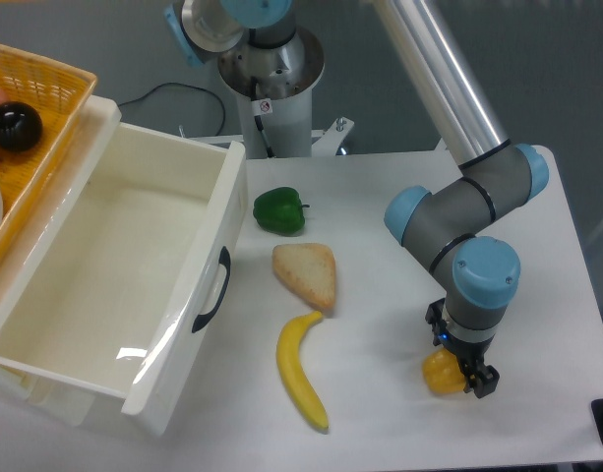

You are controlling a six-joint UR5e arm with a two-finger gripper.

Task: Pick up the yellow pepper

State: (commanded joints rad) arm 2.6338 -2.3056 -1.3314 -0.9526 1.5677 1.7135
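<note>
At lower right of the frame, the small lumpy yellow pepper (pixel 441 374) sits on the white table (pixel 380 216), half hidden by the black two-finger gripper (pixel 462 362). The fingers straddle it, not yet closed.

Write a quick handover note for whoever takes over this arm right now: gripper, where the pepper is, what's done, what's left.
Gripper: down at the table, fingers either side of the yellow pepper; they have not closed on it yet.
Yellow pepper: resting on the white table, near the front right edge, partly hidden by the gripper.
Done: approach and descent.
Left: close the fingers on the pepper, then lift.
Nearby: banana, bread slice, green pepper, all clear of the gripper.
</note>
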